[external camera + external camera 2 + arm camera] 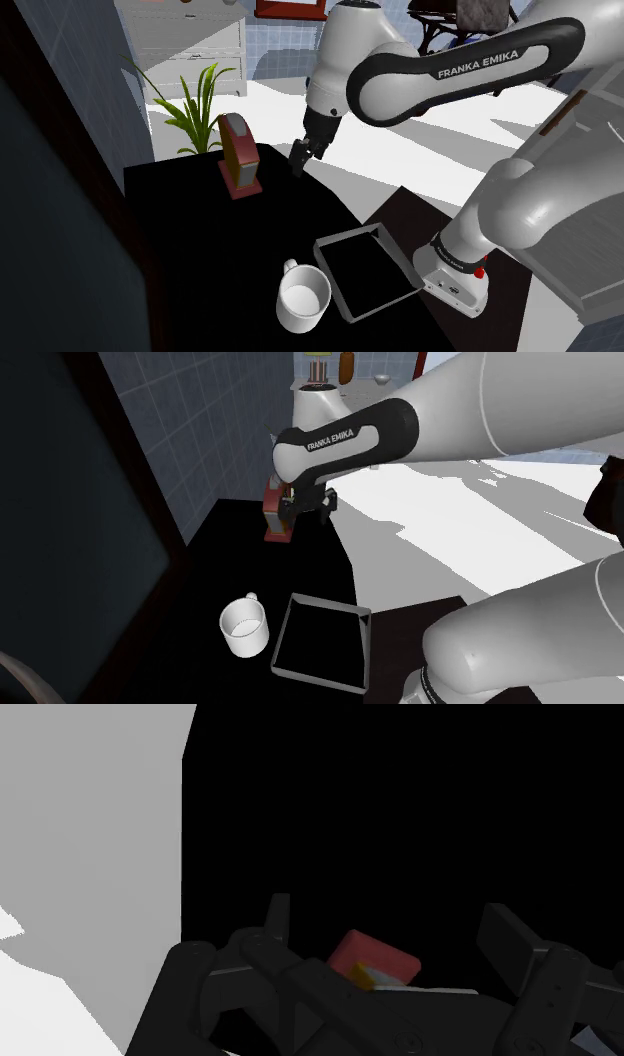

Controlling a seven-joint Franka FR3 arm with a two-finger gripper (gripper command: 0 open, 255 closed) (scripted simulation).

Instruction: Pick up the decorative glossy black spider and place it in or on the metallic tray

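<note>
We read the gripper (300, 158) as released. In the wrist view its fingers (278, 912) stand apart with nothing clasped that we can make out, though a black thing against that black ground would be hard to see. For the same reason we cannot tell where the spider lies on the black tabletop (190, 240).

The main risk is closing on nothing, or on a thin leg that slips free. The red-brown upright object (238, 155) stands near the fingers and could be knocked over.

The white mug (303, 298) sits just beside the tray (350, 238), so a loose release could drop the spider into the wrong vessel. The mug looks empty, and the tray's dark floor seems bare.
</note>
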